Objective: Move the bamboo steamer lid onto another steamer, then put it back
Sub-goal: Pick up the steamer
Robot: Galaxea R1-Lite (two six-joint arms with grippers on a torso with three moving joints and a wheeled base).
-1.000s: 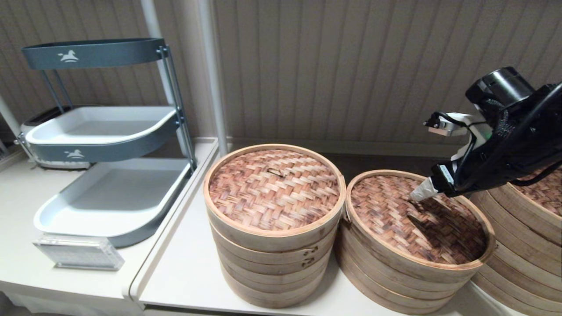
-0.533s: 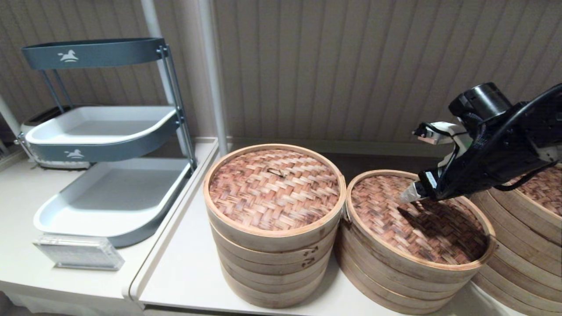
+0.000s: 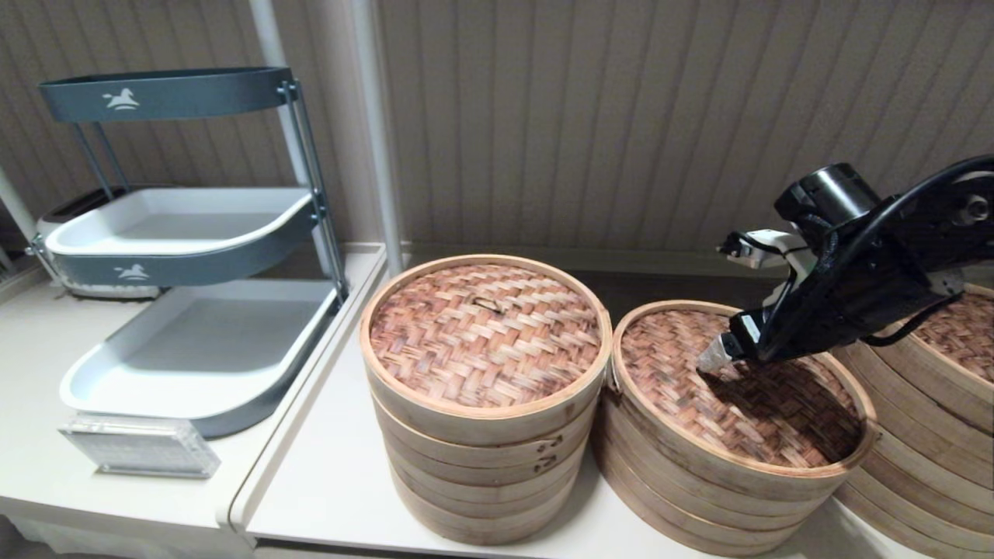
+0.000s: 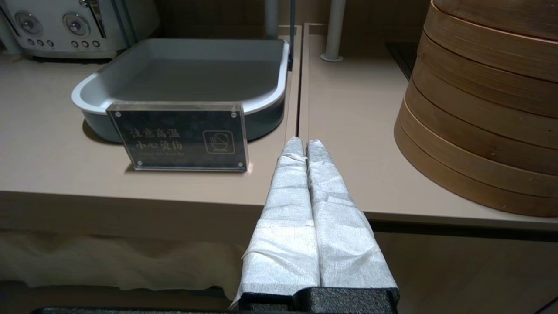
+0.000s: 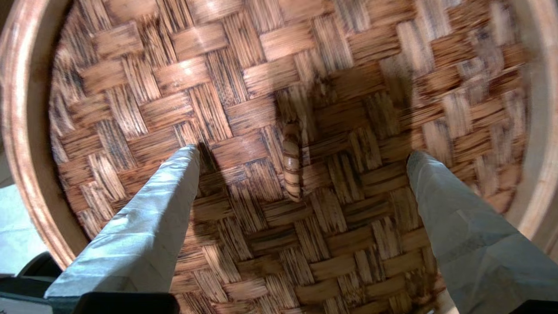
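The bamboo steamer lid [image 3: 683, 388], reddish woven with a pale rim, lies on the low wide steamer [image 3: 699, 497] in the middle right; that steamer's inside is hidden under it. My right gripper [image 3: 710, 362] hovers just over the lid's centre. In the right wrist view it stands open [image 5: 304, 153], with the small loop handle [image 5: 291, 165] between its fingers [image 5: 174, 183] and untouched. My left gripper [image 4: 304, 143] is shut and empty, low in front of the counter edge, out of the head view.
A taller lidded steamer stack [image 3: 481, 458] touches the low one on its left; another stack [image 3: 932, 435] stands close on its right under my right arm. Further left are a grey tiered tray rack [image 3: 194, 341], an acrylic sign [image 3: 140, 446] and a white post [image 3: 373, 132].
My right gripper has moved left and down over the lid, closer to its centre. The lid and steamers have not moved.
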